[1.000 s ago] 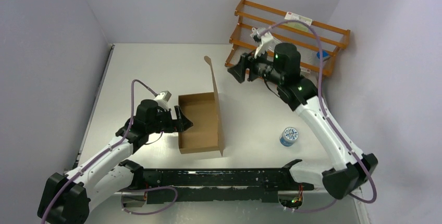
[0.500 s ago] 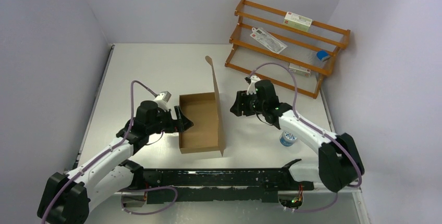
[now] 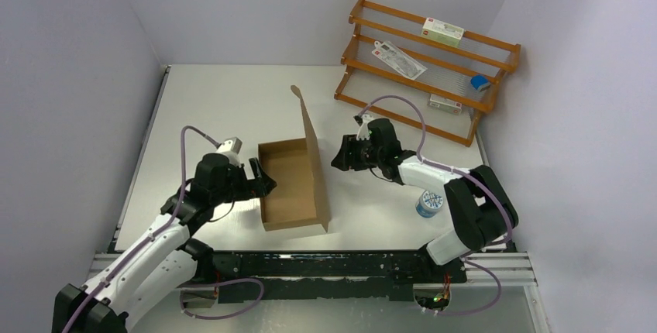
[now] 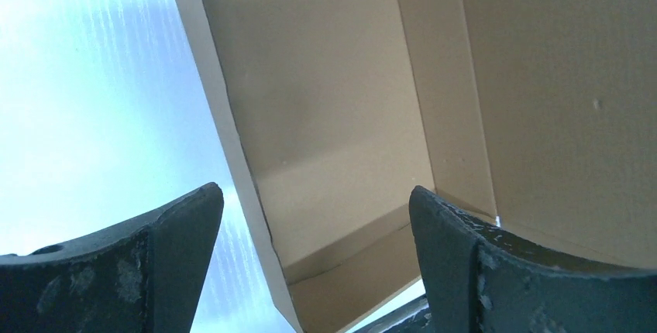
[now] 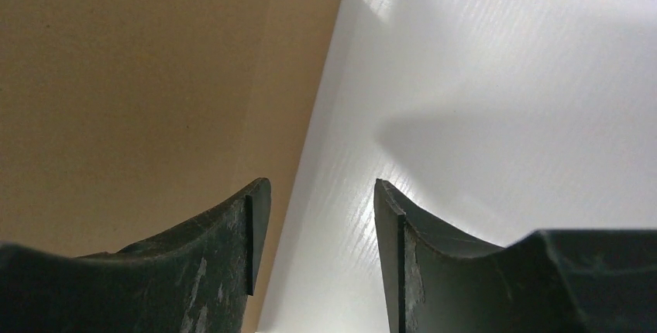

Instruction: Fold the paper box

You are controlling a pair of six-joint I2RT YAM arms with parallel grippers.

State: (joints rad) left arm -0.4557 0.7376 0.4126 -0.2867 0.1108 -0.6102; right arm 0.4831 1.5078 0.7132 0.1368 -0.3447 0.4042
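The paper box (image 3: 290,186) is a brown cardboard tray in the middle of the table. Its tall lid flap (image 3: 308,143) stands upright along the right side. My left gripper (image 3: 259,180) is open and straddles the tray's left wall. In the left wrist view that wall's edge (image 4: 232,155) runs between the fingers of the left gripper (image 4: 314,193), one outside and one over the box floor (image 4: 325,101). My right gripper (image 3: 338,159) hovers just right of the flap. Its jaws are partly apart with only table between them. In the right wrist view the flap's outer face (image 5: 139,85) lies beside the left finger of the right gripper (image 5: 321,186).
An orange wooden rack (image 3: 430,54) stands at the back right with small white cartons and a blue item on its shelves. A round blue-and-white tin (image 3: 430,202) sits by the right forearm. A black rail (image 3: 325,263) runs along the near edge.
The right arm came down from the rack to just right of the upright flap, its jaws narrowing. The box and left gripper shifted slightly left, and the flap's top moved left.
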